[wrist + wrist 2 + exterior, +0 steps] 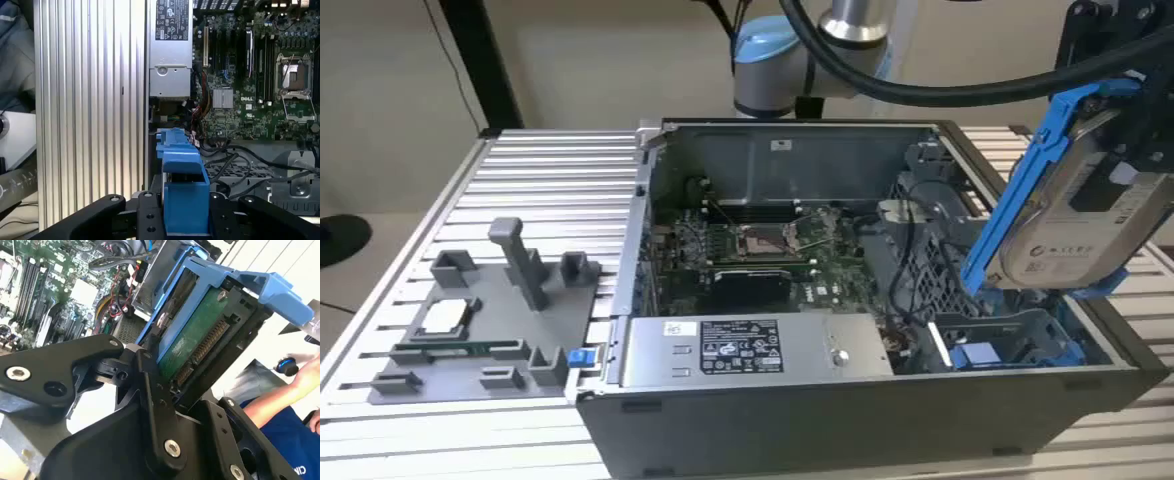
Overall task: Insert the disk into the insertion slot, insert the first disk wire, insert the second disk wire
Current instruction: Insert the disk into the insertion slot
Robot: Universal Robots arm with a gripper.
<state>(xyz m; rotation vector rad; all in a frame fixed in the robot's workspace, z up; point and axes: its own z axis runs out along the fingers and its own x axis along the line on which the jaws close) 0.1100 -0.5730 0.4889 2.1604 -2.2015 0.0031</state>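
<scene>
My gripper is shut on the disk, a silver-beige drive with a white label in a bright blue carrier frame. The disk hangs tilted, almost on edge, above the open computer case's corner at the exterior view's right. Below it sits the drive cage with the insertion slot. In the second wrist view the disk's green board and connector rise from the gripper. In the first wrist view the blue carrier stands between the black fingers. Black cables lie by the cage; which are the disk wires I cannot tell.
The open case holds a motherboard and a grey labelled power-supply box. A grey fixture plate with small parts lies on the slatted aluminium table at the exterior view's left. A person's arm shows beyond the case.
</scene>
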